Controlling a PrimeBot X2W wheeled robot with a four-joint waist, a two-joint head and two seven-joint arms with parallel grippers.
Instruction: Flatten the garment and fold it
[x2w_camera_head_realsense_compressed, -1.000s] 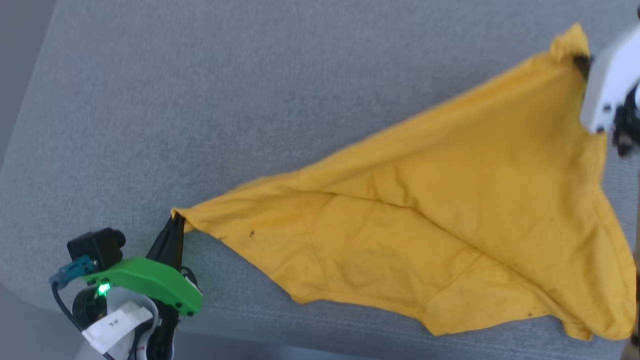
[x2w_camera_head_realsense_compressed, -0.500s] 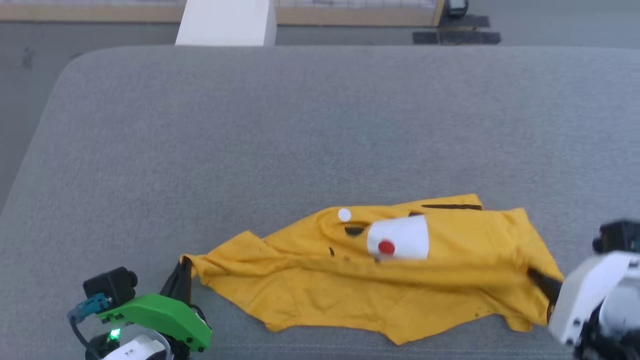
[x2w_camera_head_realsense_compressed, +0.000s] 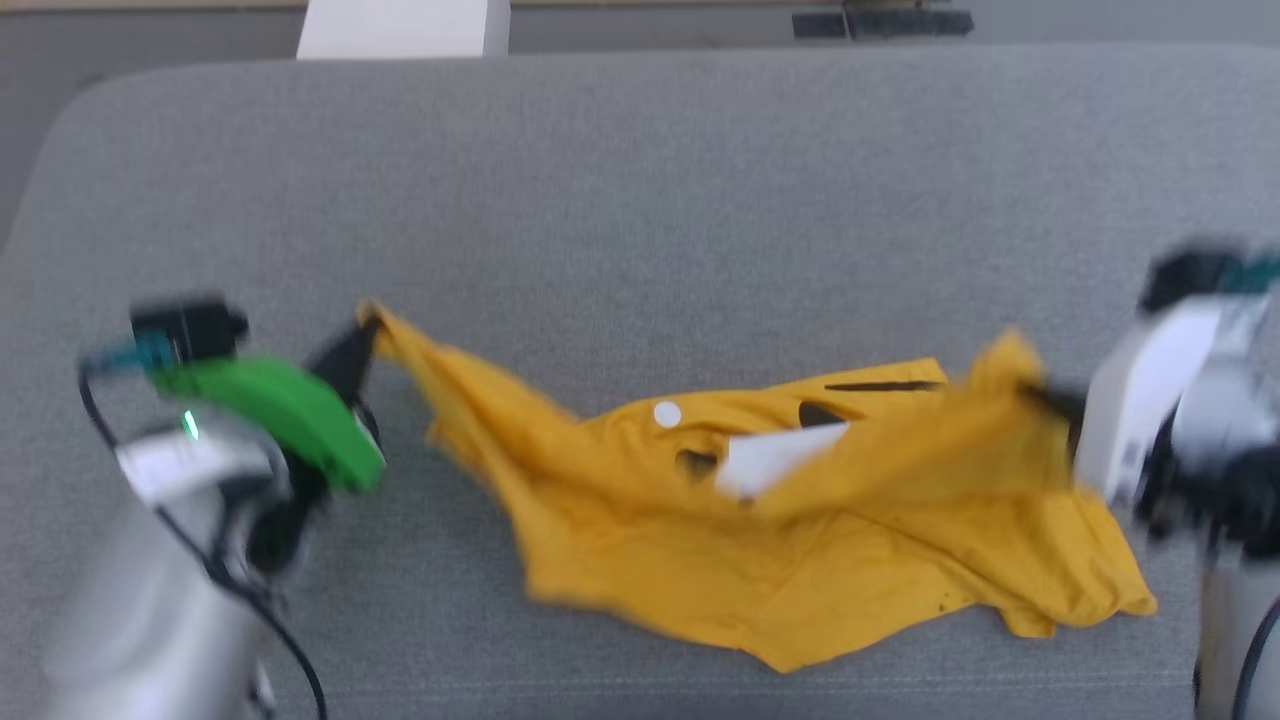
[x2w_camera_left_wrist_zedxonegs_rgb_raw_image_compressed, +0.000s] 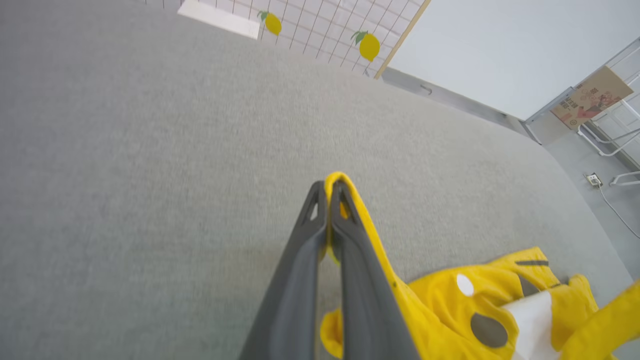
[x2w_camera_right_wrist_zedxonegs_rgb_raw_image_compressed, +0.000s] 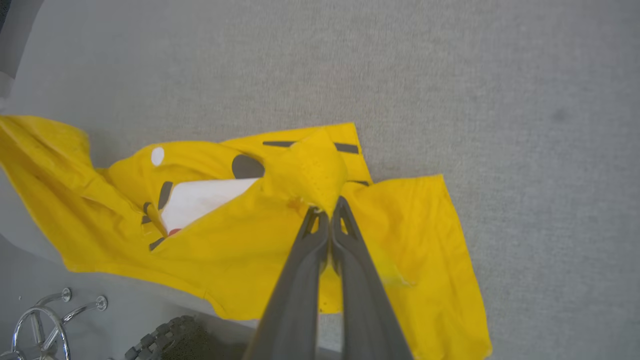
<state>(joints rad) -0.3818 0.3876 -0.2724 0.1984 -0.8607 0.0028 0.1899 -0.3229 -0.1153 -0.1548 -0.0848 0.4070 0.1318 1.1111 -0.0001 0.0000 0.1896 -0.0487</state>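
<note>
The garment (x2w_camera_head_realsense_compressed: 800, 540), a bright yellow T-shirt with a white patch, a white dot and black marks, hangs loosely between my two grippers over the grey cushion (x2w_camera_head_realsense_compressed: 640, 200). My left gripper (x2w_camera_head_realsense_compressed: 366, 330) is shut on one corner of the cloth at the left, lifted off the surface; in the left wrist view the fingers (x2w_camera_left_wrist_zedxonegs_rgb_raw_image_compressed: 327, 190) pinch a yellow edge (x2w_camera_left_wrist_zedxonegs_rgb_raw_image_compressed: 370, 235). My right gripper (x2w_camera_head_realsense_compressed: 1040, 398) is shut on the opposite corner at the right; in the right wrist view the fingertips (x2w_camera_right_wrist_zedxonegs_rgb_raw_image_compressed: 329, 212) clamp a bunched fold of the garment (x2w_camera_right_wrist_zedxonegs_rgb_raw_image_compressed: 250, 240).
The grey cushion's front edge runs just below the shirt's lower hem (x2w_camera_head_realsense_compressed: 780, 660). A white block (x2w_camera_head_realsense_compressed: 400, 30) stands beyond the cushion's far edge. In the right wrist view a wheel (x2w_camera_right_wrist_zedxonegs_rgb_raw_image_compressed: 170, 340) and metal frame (x2w_camera_right_wrist_zedxonegs_rgb_raw_image_compressed: 45, 320) lie below the cushion edge.
The left gripper has risen and both grippers have moved away from the near edge, holding up the shirt's two corners; its middle sags with the printed side showing. The head camera has tilted across these frames.
</note>
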